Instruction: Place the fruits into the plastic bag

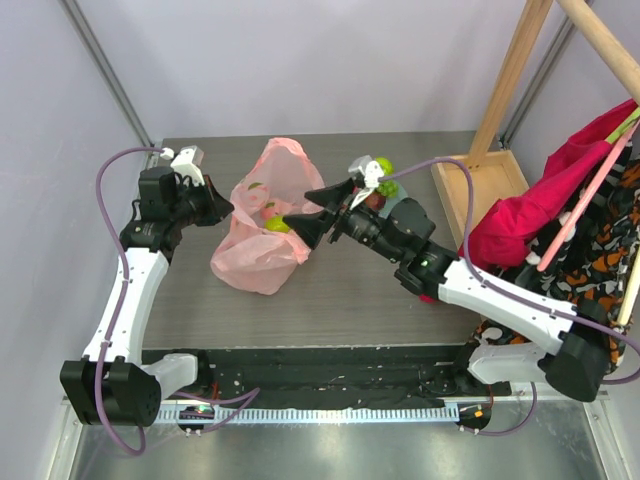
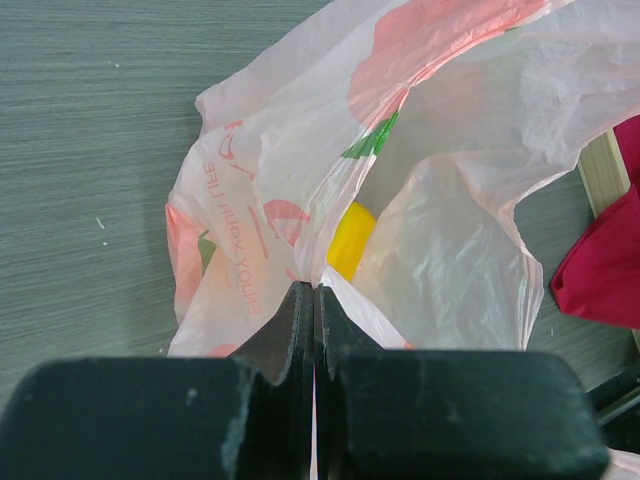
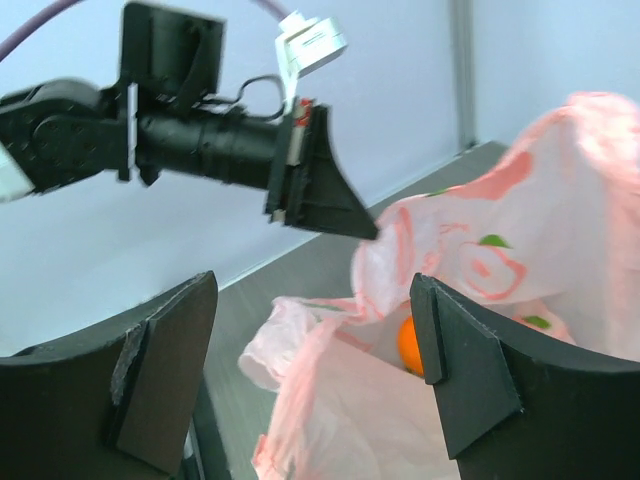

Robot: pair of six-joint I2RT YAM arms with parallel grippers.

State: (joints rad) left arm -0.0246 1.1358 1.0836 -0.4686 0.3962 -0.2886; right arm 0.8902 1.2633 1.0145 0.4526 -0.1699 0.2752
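My left pincer (image 2: 313, 292) is pressed shut on the rim of the plastic bag (image 2: 450, 250), with the counter (image 2: 90, 150) stretching to its left. My right pincer (image 3: 310, 290) hangs spread above the bag's mouth; below it, inside, is probably an orange (image 3: 408, 345).

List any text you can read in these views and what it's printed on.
"ENJOY YOUR LIFE": red print on the plastic bag, running sideways in the left wrist view.
Nothing else is readable in any view; the other marks on the bag are pictures, not lettering.
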